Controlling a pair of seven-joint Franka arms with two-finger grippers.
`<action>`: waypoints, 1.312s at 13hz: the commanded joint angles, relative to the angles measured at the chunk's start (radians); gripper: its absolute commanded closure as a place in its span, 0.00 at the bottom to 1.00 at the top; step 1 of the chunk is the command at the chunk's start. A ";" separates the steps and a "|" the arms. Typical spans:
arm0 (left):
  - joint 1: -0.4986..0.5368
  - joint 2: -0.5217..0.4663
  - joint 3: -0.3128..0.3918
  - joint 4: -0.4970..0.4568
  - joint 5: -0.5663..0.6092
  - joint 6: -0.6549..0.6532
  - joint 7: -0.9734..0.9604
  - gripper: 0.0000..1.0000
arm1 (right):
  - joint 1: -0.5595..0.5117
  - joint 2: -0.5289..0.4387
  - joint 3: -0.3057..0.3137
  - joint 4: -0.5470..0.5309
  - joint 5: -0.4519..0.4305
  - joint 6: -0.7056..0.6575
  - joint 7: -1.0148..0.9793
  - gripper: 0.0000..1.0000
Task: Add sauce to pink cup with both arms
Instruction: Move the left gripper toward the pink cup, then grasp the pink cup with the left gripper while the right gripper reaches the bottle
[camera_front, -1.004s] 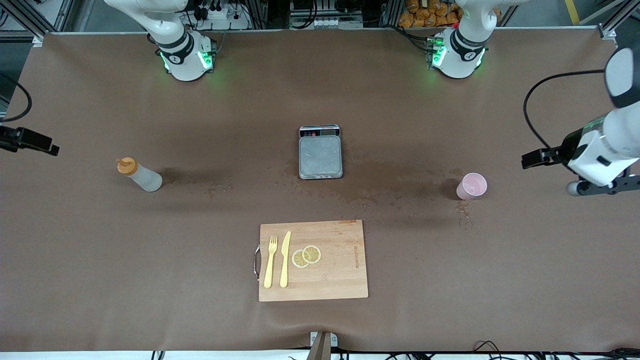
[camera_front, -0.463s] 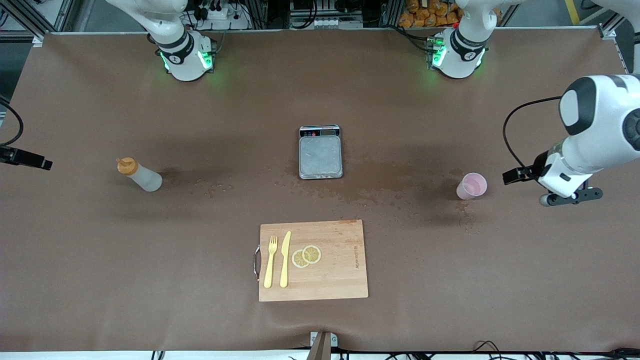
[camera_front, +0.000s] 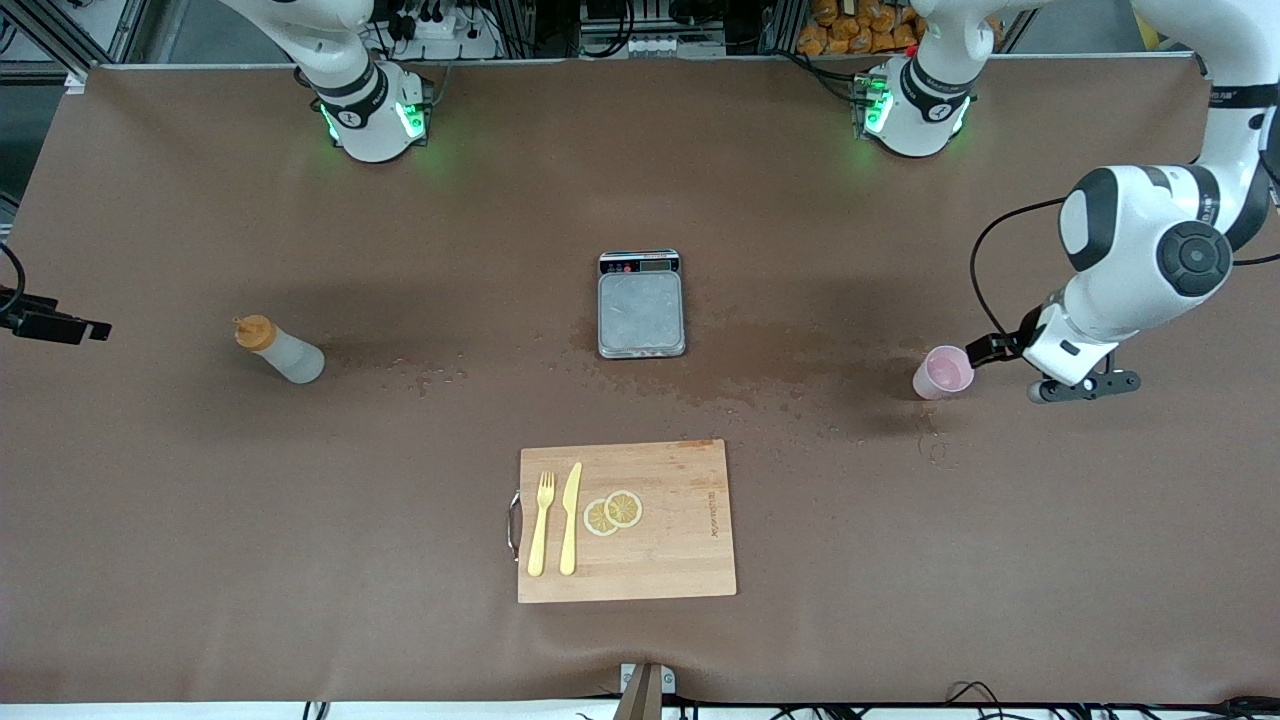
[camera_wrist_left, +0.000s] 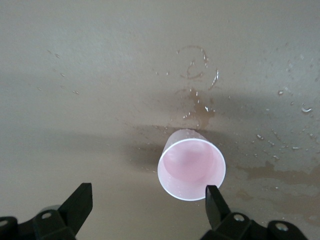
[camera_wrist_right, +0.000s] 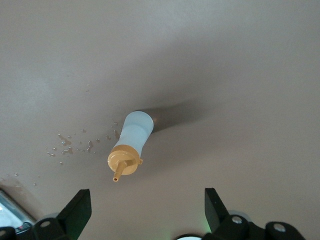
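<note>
Upright, pink cup (camera_wrist_left: 191, 169) visibly empty; sauce (camera_wrist_right: 131, 143) capped.

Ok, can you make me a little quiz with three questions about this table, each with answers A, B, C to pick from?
1. Where are the fork and knife?
A) on the cutting board
B) on the scale
C) in the cup

2. How many lemon slices are there?
A) five
B) two
C) none

3. What is the left tool doing?
A) squeezing the bottle
B) lifting the fork
C) open, by the cup, holding nothing

Answers:
1 A: both lie side by side on the board.
2 B: two overlapping slices sit beside the knife.
3 C: the left wrist view shows spread fingers and the cup standing free.
</note>
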 joint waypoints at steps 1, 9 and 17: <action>0.002 -0.028 -0.016 -0.052 -0.024 0.033 0.002 0.06 | -0.057 0.047 0.015 0.011 0.070 -0.030 0.055 0.00; 0.005 0.078 -0.016 -0.064 -0.024 0.131 0.001 0.19 | -0.117 0.191 0.015 0.014 0.187 -0.030 0.173 0.00; 0.003 0.119 -0.016 -0.064 -0.024 0.176 0.001 0.57 | -0.175 0.358 0.015 0.014 0.340 -0.030 0.230 0.00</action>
